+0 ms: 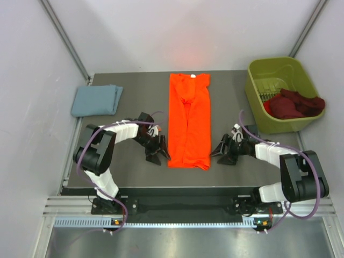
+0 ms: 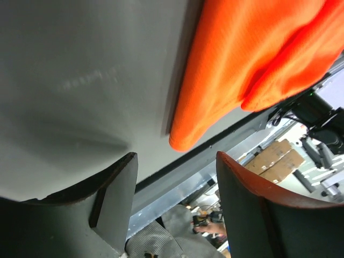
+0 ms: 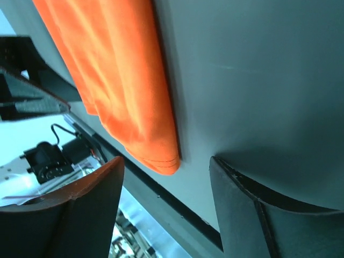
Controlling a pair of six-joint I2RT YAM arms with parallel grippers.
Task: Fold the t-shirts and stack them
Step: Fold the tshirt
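here the dark desk (image 1: 226, 107) carries a long orange t-shirt (image 1: 188, 121) folded into a narrow strip down its middle, a green bin (image 1: 258, 80) at far right holding dark red cloth (image 1: 293, 105), probably more shirts, and a folded blue shirt (image 1: 97, 100) at far left. the left arm (image 1: 115, 131) and right arm (image 1: 269, 151) lie low beside the orange hem's near corners, both sets of jaws released, gripping nothing.

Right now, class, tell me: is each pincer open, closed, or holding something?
Left pincer: open, empty, beside the orange shirt.
Right pincer: open, empty, on the shirt's other side.
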